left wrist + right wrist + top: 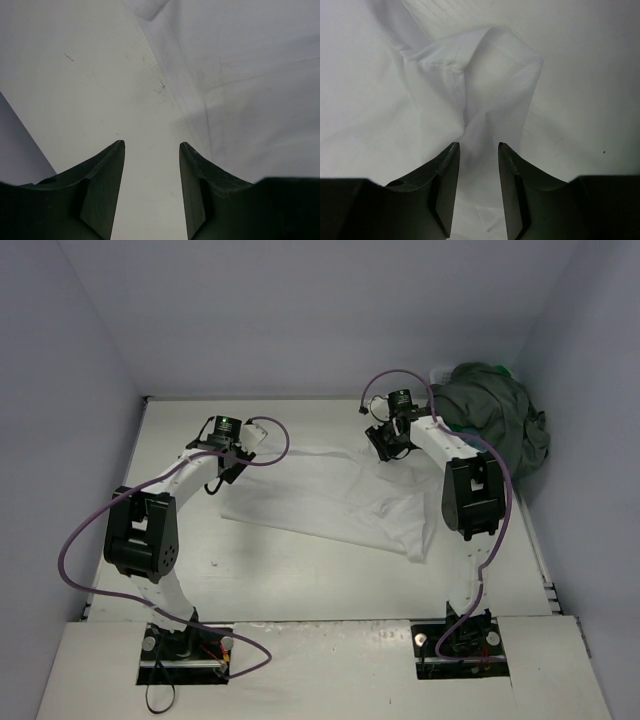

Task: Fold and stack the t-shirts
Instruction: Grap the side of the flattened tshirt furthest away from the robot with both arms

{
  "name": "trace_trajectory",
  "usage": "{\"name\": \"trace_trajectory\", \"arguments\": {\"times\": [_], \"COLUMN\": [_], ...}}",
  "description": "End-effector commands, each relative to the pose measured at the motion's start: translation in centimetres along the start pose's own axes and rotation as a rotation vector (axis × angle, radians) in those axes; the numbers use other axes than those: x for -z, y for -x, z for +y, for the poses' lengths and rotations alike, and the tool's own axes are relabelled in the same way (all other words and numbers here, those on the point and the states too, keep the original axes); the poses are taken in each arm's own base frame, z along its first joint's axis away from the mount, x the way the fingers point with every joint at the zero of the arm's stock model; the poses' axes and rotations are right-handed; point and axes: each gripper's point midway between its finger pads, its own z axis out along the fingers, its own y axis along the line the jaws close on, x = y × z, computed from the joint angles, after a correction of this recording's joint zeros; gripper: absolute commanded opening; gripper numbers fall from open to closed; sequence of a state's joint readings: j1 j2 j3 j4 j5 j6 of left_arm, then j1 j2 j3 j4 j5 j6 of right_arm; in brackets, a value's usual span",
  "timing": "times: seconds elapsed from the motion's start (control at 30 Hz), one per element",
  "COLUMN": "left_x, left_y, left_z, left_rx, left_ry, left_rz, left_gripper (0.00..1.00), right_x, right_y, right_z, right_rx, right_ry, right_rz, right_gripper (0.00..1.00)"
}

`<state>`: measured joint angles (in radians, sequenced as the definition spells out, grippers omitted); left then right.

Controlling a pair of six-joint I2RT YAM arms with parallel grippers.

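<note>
Left claw [228, 462] hangs over the left edge of the white t-shirt [330, 500]; from its wrist camera the left claw [151, 150] has its jaws parted about halfway, with bare worktop [90, 90] in the gap and nothing gripped; the shirt's hem [250, 75] runs just to the right of its fingers. Over on the other side, the right claw [388, 445] is down at the shirt's far right corner; up close, the right claw [478, 150] stands with a clear gap between its fingers, and a bunched, stitched fold of the white cloth [470, 75] rises right in front of it and runs down under the gap; the jaws are not pressed on it. The white t-shirt lies spread out, a bit wrinkled, across the middle of the worktop [300, 580]; a dark olive-grey shirt [495, 425] is heaped in the far right corner by the wall, well apart from it.
</note>
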<state>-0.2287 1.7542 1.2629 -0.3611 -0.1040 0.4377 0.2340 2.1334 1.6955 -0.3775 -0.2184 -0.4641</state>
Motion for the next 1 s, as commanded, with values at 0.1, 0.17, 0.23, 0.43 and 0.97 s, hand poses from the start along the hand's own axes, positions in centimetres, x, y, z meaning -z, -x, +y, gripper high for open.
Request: {"name": "trace_trajectory", "arguments": {"times": [0.1, 0.17, 0.23, 0.43, 0.97], "left_x": [0.5, 0.4, 0.4, 0.0, -0.4], "left_y": [1.2, 1.1, 1.2, 0.9, 0.7], "left_z": [0.7, 0.6, 0.6, 0.3, -0.3], "left_rx": [0.013, 0.013, 0.011, 0.012, 0.041], "left_ry": [0.027, 0.026, 0.024, 0.018, 0.002], "left_rz": [-0.050, -0.047, -0.050, -0.046, -0.045], "left_gripper": [0.42, 0.42, 0.42, 0.42, 0.42], "right_x": [0.6, 0.4, 0.2, -0.1, 7.6], "right_y": [0.8, 0.7, 0.5, 0.2, 5.6], "right_z": [-0.4, -0.3, -0.2, -0.2, -2.8], "right_rx": [-0.003, -0.002, -0.002, 0.002, -0.040], "right_ry": [-0.003, 0.000, 0.007, 0.008, -0.129], "right_rz": [-0.032, -0.029, -0.025, -0.016, -0.244], "right_gripper": [0.33, 0.33, 0.29, 0.08, 0.00]}}
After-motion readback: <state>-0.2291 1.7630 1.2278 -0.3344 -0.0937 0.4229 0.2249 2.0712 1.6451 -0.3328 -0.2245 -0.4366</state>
